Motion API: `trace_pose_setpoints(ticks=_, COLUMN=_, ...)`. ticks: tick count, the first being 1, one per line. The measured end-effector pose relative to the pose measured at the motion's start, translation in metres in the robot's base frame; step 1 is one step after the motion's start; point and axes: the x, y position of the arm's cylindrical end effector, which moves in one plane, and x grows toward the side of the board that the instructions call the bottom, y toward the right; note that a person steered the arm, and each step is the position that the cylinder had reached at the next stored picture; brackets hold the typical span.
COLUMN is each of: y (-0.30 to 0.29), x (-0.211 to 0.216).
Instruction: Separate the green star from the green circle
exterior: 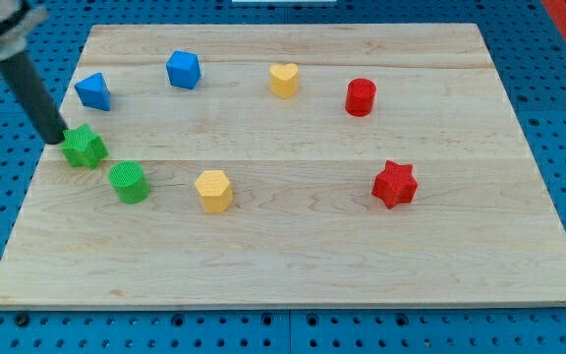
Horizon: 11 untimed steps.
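My tip [57,139] sits near the worktop's [293,265] left edge, about midway down it, pressed against the upper-left side of the green star [84,147]; the two look to be touching, though the rod's dark end blends into the star's shadow and the exact contact is hard to make out. The rod carries no claw at all, so there is nothing to be released or clenched. The green circle [129,183] stands just beside the star, toward the worktop's bottom edge and slightly to the right, with a narrow strip of bare wood between them. The rod slants up toward the view's top-left corner, where its upper part is blurred and cut off by the frame. Toward the top-left corner lie a blue triangular block [93,90] and a blue block [183,70] whose shape is unclear. A yellow heart [283,80] and a red cylinder [361,96] sit near the top edge, a yellow hexagonal block [213,190] near the middle, and a red star [394,184] toward the right edge.
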Motion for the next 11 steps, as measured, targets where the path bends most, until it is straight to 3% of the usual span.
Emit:
trace_pose_setpoints(ticks=2, y=0.066, x=-0.003)
trace_pose_setpoints(ticks=3, y=0.12, x=0.043)
trace_pose_setpoints(ticks=4, y=0.147, x=0.059)
trace_pose_setpoints(ticks=5, y=0.089, x=0.059)
trace_pose_setpoints(ticks=7, y=0.052, x=0.053)
trace_pose_setpoints(ticks=8, y=0.048, x=0.086)
trace_pose_setpoints(ticks=11, y=0.016, x=0.035)
